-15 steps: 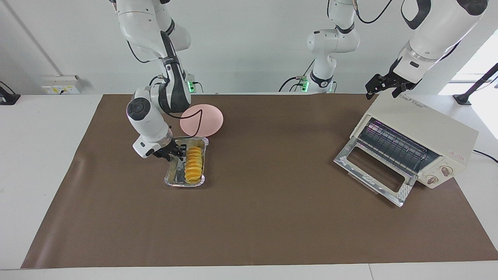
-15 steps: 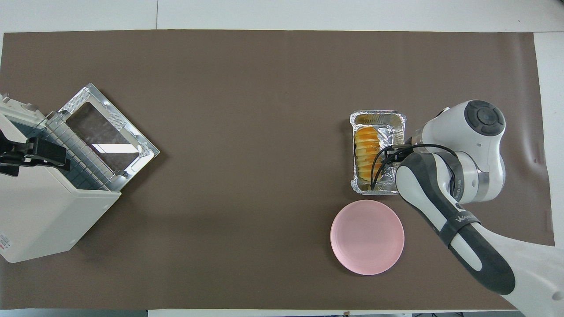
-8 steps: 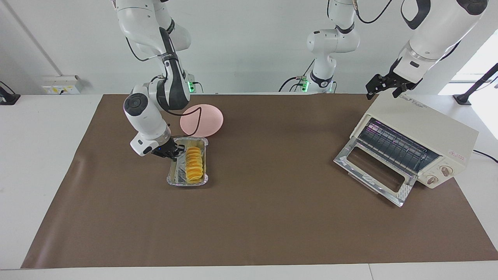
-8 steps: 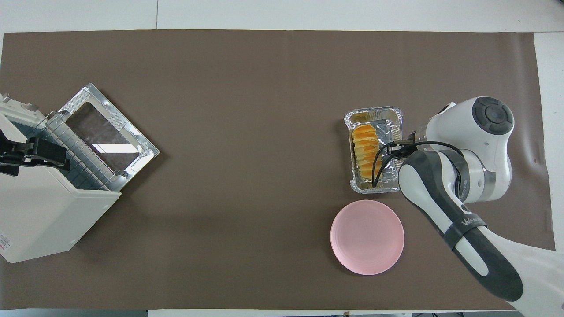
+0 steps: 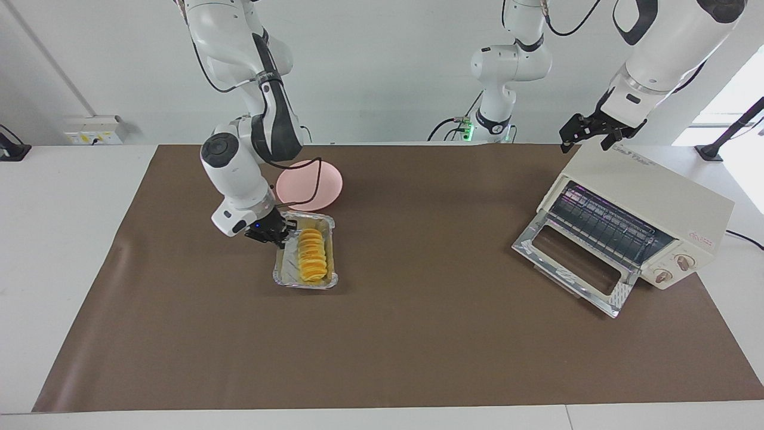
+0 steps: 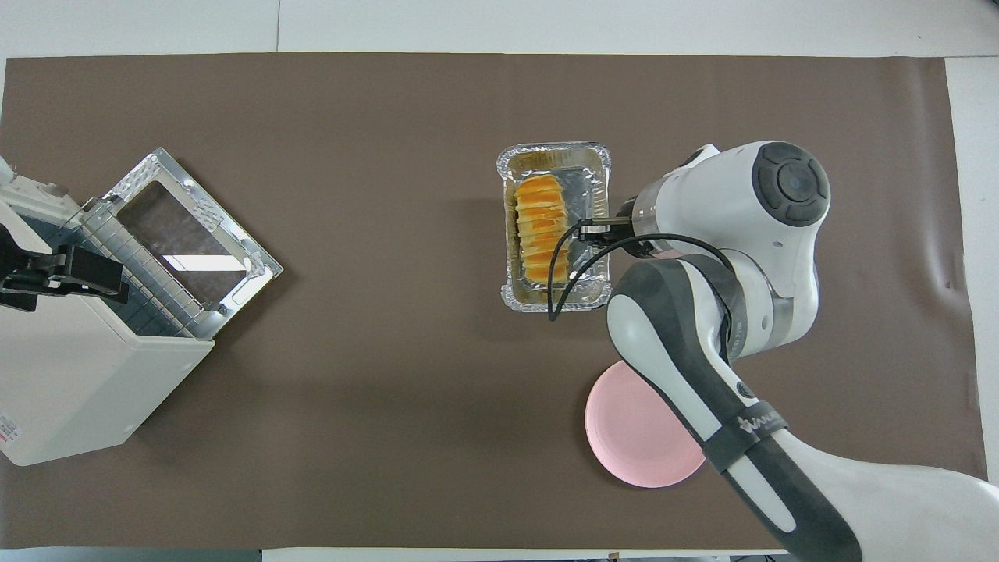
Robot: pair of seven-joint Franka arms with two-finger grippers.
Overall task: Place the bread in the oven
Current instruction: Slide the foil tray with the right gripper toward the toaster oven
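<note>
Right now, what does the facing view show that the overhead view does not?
Facing view only: the oven's two knobs, and the whole pink plate. Overhead view only: the plate partly covered by the right arm. Both: bread in the foil tray, right tool shut on the tray's rim, oven door down, left tool over the oven.

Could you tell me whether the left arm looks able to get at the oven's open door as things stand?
Probably yes: the left hand hangs open over the oven, whose door lies dropped open with nothing in front.
</note>
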